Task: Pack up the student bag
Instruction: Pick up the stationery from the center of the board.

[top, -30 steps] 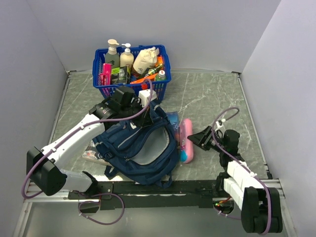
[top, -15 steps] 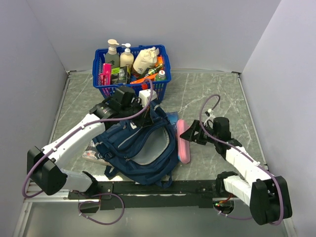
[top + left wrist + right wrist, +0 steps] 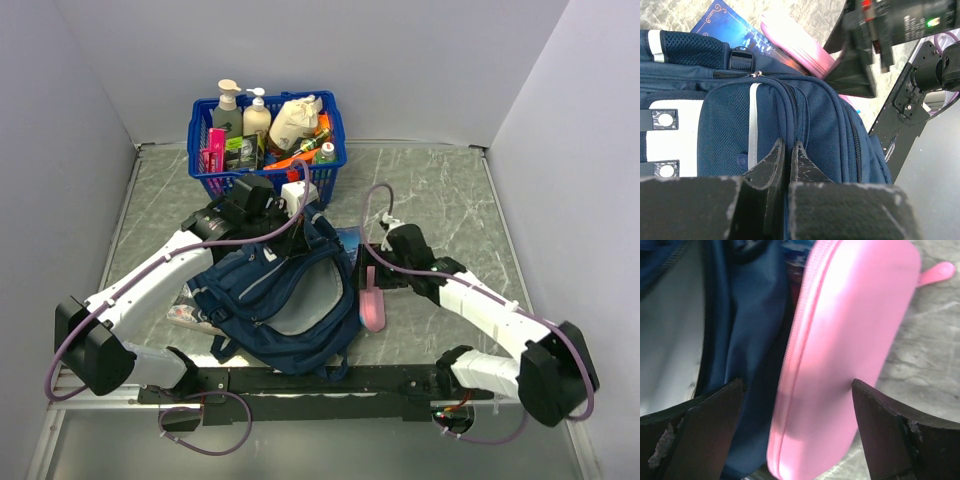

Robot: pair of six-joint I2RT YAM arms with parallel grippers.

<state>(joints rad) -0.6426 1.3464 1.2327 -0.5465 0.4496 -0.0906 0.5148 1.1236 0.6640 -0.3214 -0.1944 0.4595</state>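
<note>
While the left arm slants from lower left to frame centre, the left claw [image 3: 787, 150] is pinched closed on a fabric fold of the student bag [image 3: 240, 290]. The bag lies mid-frame on the desk [image 3: 440, 190], long axis near vertical, top end uppermost. The right arm reaches leftward, and the right claw [image 3: 796, 385] is spread wide astride the pink case [image 3: 850, 315], gripping nothing.

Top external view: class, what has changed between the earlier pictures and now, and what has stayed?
The right gripper swung left toward the navy backpack and opened wide, now straddling the pink zip case. The left gripper stayed shut on the backpack's fabric; the blue basket did not move.
</note>
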